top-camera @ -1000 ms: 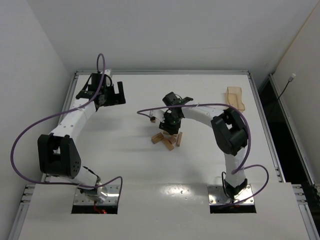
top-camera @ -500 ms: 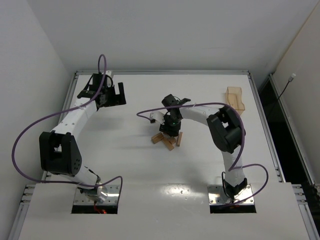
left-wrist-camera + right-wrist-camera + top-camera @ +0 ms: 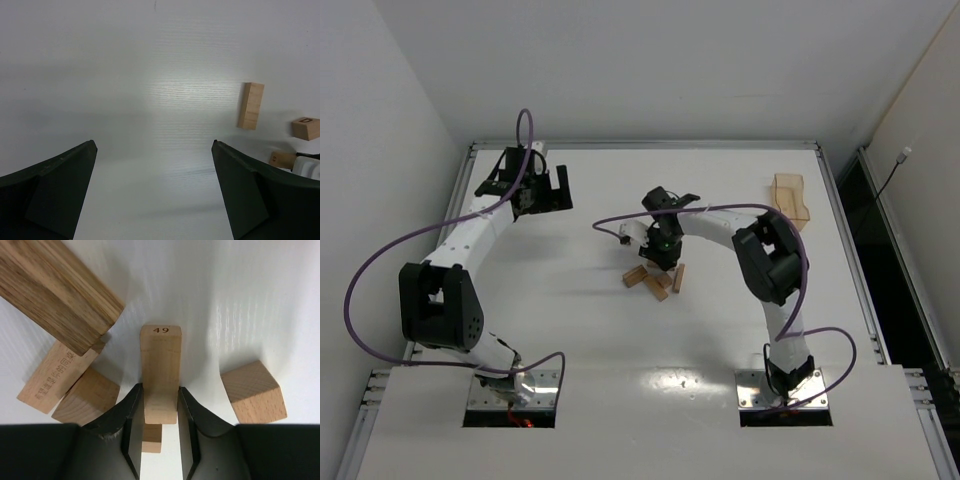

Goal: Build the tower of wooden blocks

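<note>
Loose wood blocks (image 3: pixel 254 391) crowd the right claw (image 3: pixel 160 389) gripping one bar (image 3: pixel 160 355).

Bright overhead light, soft glare on the table (image 3: pixel 175 90), faint shadows beside the wood blocks (image 3: pixel 250 105).

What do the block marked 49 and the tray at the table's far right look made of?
Block 49: pale unfinished wood, going by the fine grain and the matte face with a printed number. Tray: probably plastic, tan and seemingly translucent, though too small in the top view to be sure.
</note>
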### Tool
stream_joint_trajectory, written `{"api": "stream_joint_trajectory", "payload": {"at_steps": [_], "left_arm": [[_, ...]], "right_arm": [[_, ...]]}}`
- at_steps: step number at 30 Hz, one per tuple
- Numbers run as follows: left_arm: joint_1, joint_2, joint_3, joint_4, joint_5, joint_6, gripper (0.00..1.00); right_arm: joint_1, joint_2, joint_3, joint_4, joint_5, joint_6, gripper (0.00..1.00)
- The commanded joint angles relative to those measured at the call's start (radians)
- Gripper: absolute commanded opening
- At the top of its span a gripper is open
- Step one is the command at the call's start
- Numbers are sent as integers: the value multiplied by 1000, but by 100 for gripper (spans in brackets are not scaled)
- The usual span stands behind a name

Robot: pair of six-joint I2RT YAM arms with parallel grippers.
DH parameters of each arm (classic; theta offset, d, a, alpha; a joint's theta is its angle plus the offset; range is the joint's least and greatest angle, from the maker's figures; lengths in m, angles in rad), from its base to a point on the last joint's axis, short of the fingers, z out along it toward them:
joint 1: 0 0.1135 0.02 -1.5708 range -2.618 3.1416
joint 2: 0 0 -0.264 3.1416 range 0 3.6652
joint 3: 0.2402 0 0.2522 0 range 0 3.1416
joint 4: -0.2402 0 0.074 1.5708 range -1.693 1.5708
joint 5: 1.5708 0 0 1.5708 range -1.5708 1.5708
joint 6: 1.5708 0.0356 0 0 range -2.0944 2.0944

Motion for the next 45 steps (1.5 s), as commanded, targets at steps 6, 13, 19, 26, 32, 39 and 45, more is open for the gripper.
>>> {"api": "stream_joint_trajectory", "payload": {"at_steps": [6,13,19,26,32,39,45], "left_arm": [[11,-58,-34,42,-35,-22,100],[11,-87,-44,52,-75,-22,100],[11,-76,-35,42,-120,-41,100],[11,-67,-25,42,-120,-50,100],[11,-67,-25,42,-129,-50,100],[11,-67,-25,42,-129,-50,100],[11,-58,-25,42,-129,-50,100]], "right_arm": [[-20,-156,178,-12,-50,380,0],[-19,-165,270,11,220,825,0],[-29,-100,382,-49,245,1059,0],[-30,-29,462,-129,268,1276,0],[-20,38,436,-103,242,1368,0],[-20,104,491,-77,200,1335,0],[-2,143,515,-77,200,1396,0]]}}
